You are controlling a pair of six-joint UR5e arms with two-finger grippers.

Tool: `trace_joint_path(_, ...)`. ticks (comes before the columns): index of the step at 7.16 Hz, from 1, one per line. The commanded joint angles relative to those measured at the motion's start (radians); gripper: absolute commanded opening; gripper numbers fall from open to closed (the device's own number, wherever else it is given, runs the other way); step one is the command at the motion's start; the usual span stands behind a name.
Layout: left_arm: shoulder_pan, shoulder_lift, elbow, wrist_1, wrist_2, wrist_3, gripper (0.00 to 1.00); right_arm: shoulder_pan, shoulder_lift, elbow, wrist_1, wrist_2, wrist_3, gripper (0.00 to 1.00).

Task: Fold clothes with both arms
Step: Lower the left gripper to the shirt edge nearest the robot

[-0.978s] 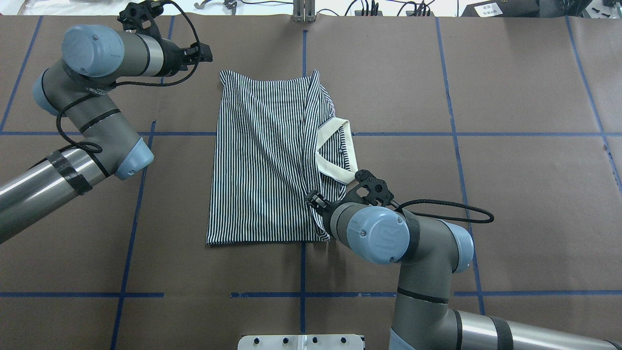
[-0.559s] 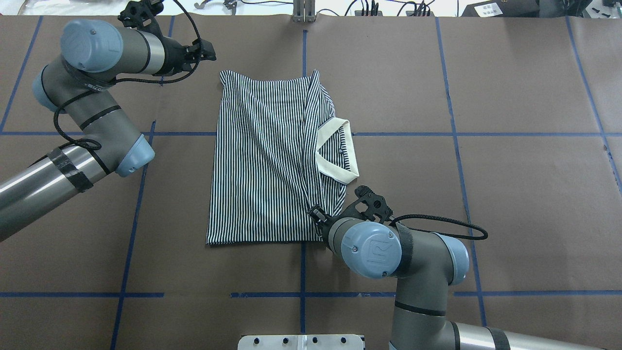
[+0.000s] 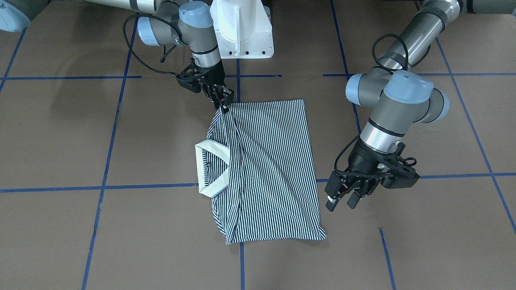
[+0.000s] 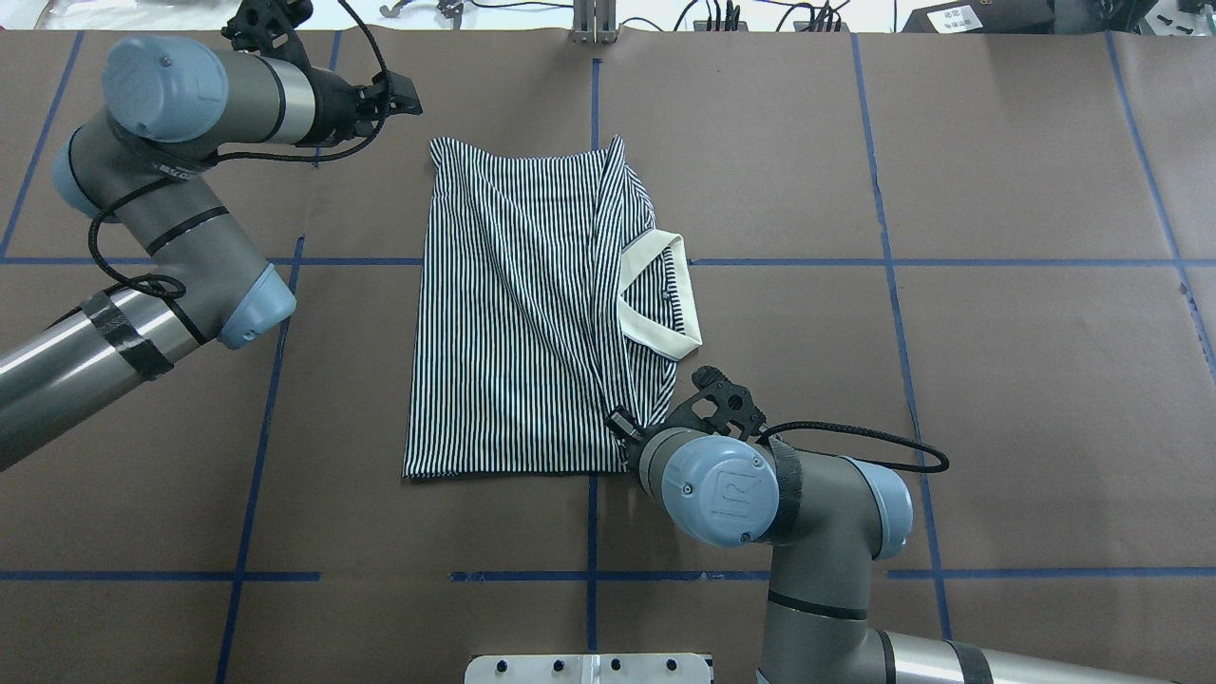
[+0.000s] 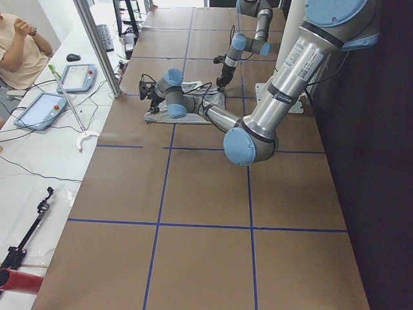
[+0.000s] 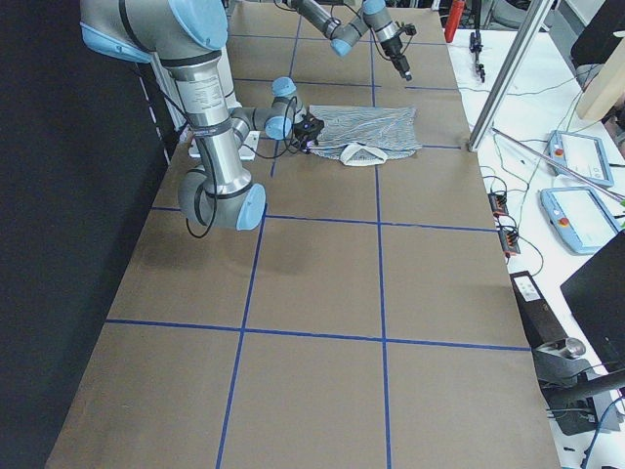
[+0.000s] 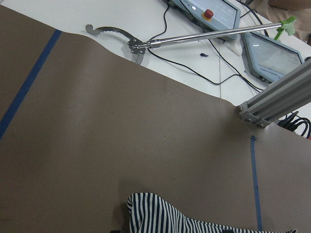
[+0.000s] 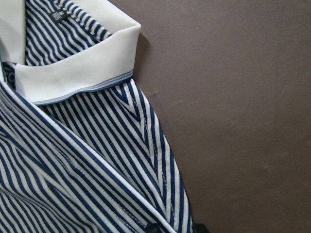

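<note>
Shirt (image 4: pixel 513 313) on table (image 4: pixel 950 380); right arm (image 4: pixel 822 560) at near-right corner, left arm (image 4: pixel 190 237) beyond far-left corner.

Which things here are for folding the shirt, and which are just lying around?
For the job: striped shirt; right hand, closing on its corner; left hand, open beside it.
Just lying about: grabber stick; control pad with red button.

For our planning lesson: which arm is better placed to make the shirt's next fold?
Probably the right. The right gripper is closing on a corner of the shirt, fabric drawn up to it; the left gripper hangs open beside the shirt, holding nothing.
</note>
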Motion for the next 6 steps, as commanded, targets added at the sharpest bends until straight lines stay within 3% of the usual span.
trace_joint_path(1, -0.002, 0.007, -0.010, 0.000, 0.000, -0.002, 0.75, 0.001, 0.005, -0.001, 0.001, -0.001, -0.002, 0.00)
trace_joint_path(3, 0.003, 0.039, -0.079, 0.003, 0.000, -0.044, 0.75, 0.010, 0.006, 0.008, 0.000, 0.002, -0.012, 0.00)
trace_joint_path(4, 0.026, 0.119, -0.187, 0.009, -0.002, -0.105, 0.75, 0.011, 0.003, 0.040, 0.000, 0.006, -0.010, 0.00)
trace_joint_path(5, 0.140, 0.209, -0.337, 0.023, 0.014, -0.226, 0.75, 0.015, -0.008, 0.063, 0.000, 0.008, -0.012, 0.00)
trace_joint_path(6, 0.255, 0.277, -0.408, 0.028, 0.093, -0.349, 0.75, 0.018, -0.018, 0.099, -0.014, 0.008, -0.010, 0.00)
